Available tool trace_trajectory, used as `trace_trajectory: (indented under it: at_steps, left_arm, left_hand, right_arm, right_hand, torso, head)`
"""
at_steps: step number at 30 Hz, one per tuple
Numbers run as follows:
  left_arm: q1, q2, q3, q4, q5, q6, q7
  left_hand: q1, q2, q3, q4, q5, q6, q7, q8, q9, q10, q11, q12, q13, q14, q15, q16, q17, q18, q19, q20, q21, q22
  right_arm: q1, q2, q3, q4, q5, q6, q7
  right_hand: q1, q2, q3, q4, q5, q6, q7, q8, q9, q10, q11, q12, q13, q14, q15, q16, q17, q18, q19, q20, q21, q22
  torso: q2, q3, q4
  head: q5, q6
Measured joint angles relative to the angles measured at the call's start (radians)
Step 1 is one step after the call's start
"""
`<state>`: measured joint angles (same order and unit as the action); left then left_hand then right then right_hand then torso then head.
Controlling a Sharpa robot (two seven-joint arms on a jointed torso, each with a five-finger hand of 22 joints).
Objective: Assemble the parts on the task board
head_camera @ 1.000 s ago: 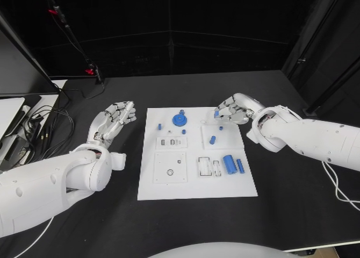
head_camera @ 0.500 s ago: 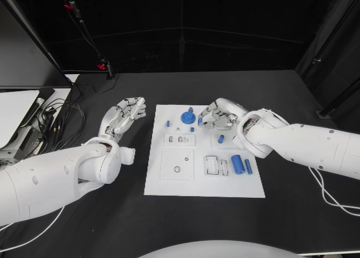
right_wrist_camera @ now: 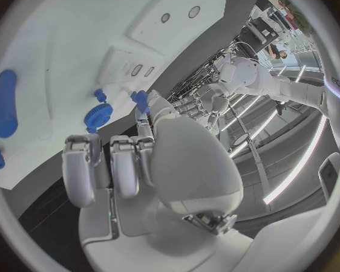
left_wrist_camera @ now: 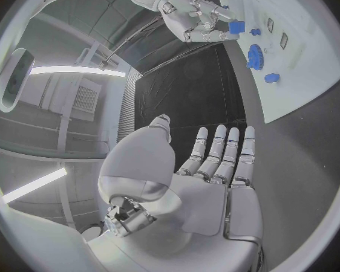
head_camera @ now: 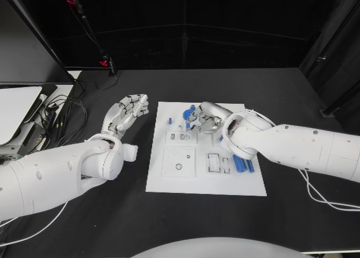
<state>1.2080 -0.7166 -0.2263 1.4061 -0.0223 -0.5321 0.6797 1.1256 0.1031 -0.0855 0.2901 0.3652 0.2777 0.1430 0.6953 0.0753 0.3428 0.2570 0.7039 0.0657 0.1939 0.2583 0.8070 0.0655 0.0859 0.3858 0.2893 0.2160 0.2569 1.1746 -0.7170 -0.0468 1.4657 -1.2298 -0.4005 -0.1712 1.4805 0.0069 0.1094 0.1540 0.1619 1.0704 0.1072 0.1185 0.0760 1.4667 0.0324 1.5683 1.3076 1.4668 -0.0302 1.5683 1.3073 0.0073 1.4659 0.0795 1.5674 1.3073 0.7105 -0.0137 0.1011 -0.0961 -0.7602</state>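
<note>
The white task board (head_camera: 204, 177) lies mid-table. At its far end stand a blue gear (head_camera: 188, 113) and a small blue peg (head_camera: 170, 121). A thick blue cylinder (head_camera: 239, 163) and a slim blue pin (head_camera: 250, 165) lie near the board's right edge. My right hand (head_camera: 203, 118) hovers over the far end beside the gear and pinches a small blue part (right_wrist_camera: 140, 100) at its fingertips, also seen as the blue part (left_wrist_camera: 236, 26). My left hand (head_camera: 127, 113) is off the board's left side, fingers straight and apart, holding nothing. The right forearm hides part of the board's right half.
Black cables (head_camera: 60, 115) and a white device (head_camera: 13, 110) sit at the table's left edge. A dark stand (head_camera: 102, 59) rises at the back left. The board's near half carries recessed slots (head_camera: 180, 164).
My right hand has moved left along the board's far end, from the far right corner to beside the gear, carrying the small blue part. The left hand keeps its pose; the camera has shifted.
</note>
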Motion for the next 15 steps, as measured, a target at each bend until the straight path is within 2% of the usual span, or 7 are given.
trace_trajectory:
  at_steps: [6,15]
  left_arm:
    - [0.000,0.000,0.000,0.000,0.000,0.000,0.000]
    - [0.000,0.000,0.000,0.001,0.000,0.000,0.000]
  left_hand:
    - [0.000,0.000,0.000,0.000,0.000,0.000,0.000,0.000,0.000,0.000,0.000,0.000,0.000,0.000,0.000,0.000,0.000,0.000,0.000,0.000,0.000,0.000]
    - [0.004,0.004,0.000,0.000,0.000,0.000,0.000,0.000,0.000,0.000,0.000,0.000,0.000,0.000,0.000,0.000,0.000,0.000,0.000,0.000,0.000,0.000]
  right_arm:
    - [-0.002,0.030,0.000,0.003,-0.025,0.019,-0.066]
    - [-0.011,0.052,-0.001,-0.008,-0.051,0.023,-0.119]
  right_hand:
    - [0.000,0.000,0.000,0.000,0.000,0.000,0.000,-0.003,0.000,0.000,0.000,0.000,0.000,0.000,0.000,0.000,0.000,0.000,-0.001,0.001,0.000,0.000]
    - [0.000,0.000,0.000,0.000,0.001,0.000,0.000,-0.004,0.000,0.000,0.007,0.000,0.000,0.000,0.000,0.000,0.000,0.000,-0.001,0.001,0.000,0.000]
  torso:
    - [0.000,0.0004,-0.0001]
    - [0.000,0.0004,-0.0012]
  head:
    - [0.000,-0.002]
    - [-0.001,-0.005]
